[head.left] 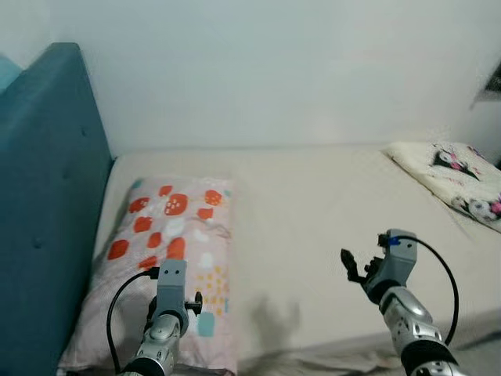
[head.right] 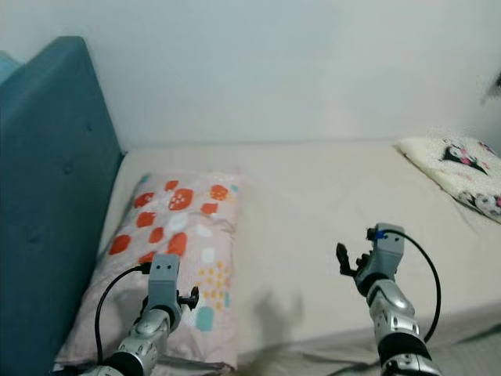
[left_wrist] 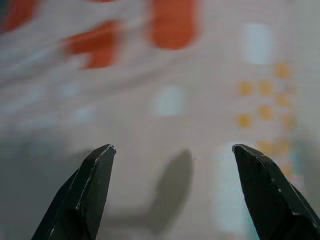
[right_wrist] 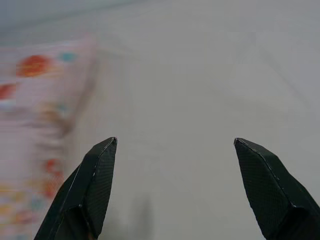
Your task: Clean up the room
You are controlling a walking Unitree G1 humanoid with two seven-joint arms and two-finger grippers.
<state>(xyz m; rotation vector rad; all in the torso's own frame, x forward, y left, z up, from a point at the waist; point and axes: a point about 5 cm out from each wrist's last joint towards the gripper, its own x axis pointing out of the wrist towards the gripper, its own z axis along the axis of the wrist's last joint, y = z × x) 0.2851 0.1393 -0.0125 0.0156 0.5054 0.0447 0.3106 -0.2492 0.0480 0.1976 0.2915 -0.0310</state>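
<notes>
Pillow [head.left: 168, 251], pink w/ orange-red blobs plus some white, teal and yellow marks, lies flat on the beige bed [head.left: 313, 235], right under and ahead of our left gripper [left_wrist: 170, 150]. Our left claw hangs over the pillow's near end, fingers spread wide w/ nothing between them; in the left wrist view the pillow fabric is blurred and a shadow falls on it between the two black fingertips [left_wrist: 97, 165]. The tips don't touch the cloth. From the head views our left arm's silver wrist [head.left: 168, 294] w/ its black cable sits over the pillow's near end.

Our right gripper [right_wrist: 175, 150] is also spread, empty, held over bare sheet well to the right of the pillow. In the right wrist view the pillow's edge shows off to one side, blurred, w/ plain sheet ahead. Right wrist [head.left: 391, 270] carries a blue-tipped fitting and a looping black cable.

Left of the left claw, past the pillow's left side, stands the teal padded headboard [head.left: 47, 196]. Far beyond the right claw, at the bed's other end by the wall, lies a cream blanket [head.left: 458, 176] w/ black-and-pink cartoon print. White wall [head.left: 274, 70] behind the bed.
</notes>
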